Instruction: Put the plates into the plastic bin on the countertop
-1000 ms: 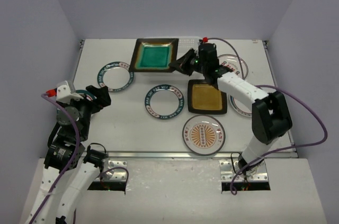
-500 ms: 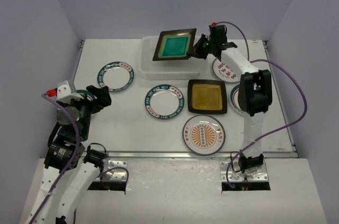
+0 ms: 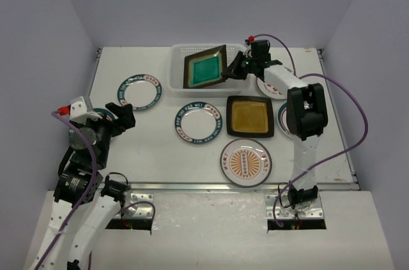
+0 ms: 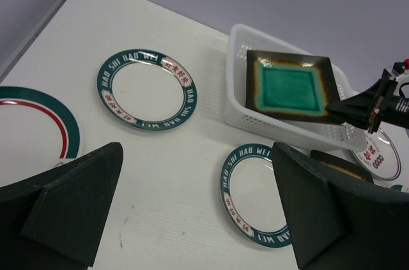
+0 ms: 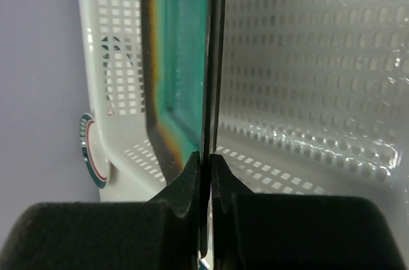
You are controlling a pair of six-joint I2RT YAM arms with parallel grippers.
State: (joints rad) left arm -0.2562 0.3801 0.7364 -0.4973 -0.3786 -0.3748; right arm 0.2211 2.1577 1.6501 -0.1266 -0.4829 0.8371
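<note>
Nearest the overhead lens, the two arm bases sit at the countertop's [image 3: 160, 161] near edge. At far left, the left gripper [image 3: 118, 117] is held high with its fingers [image 4: 64, 206] spread wide and nothing between them. A round plate with a teal-and-red rim [image 4: 38, 123] lies just beside it, partly hidden. Farther in lies a round teal-lettered plate [image 3: 139, 91], flat on the surface. A second lettered plate [image 3: 197, 123] lies nearer the middle, just in front of the plastic bin [image 3: 176, 66], which stands at the far edge. Over the bin's opening, the square teal plate [image 3: 206, 67] is held tilted, its dark rim pinched at the right edge by the right gripper [image 3: 233, 71], whose fingers press together on it. Whether the plate touches the bin floor cannot be told. In front of the bin lies the square amber plate [image 3: 250, 116], with a round orange-motif plate [image 3: 245, 162] nearer the bases. Two more round plates lie partly under the right arm: a red-marked one [image 3: 268, 88] and a teal-rimmed one [image 3: 284, 120].
</note>
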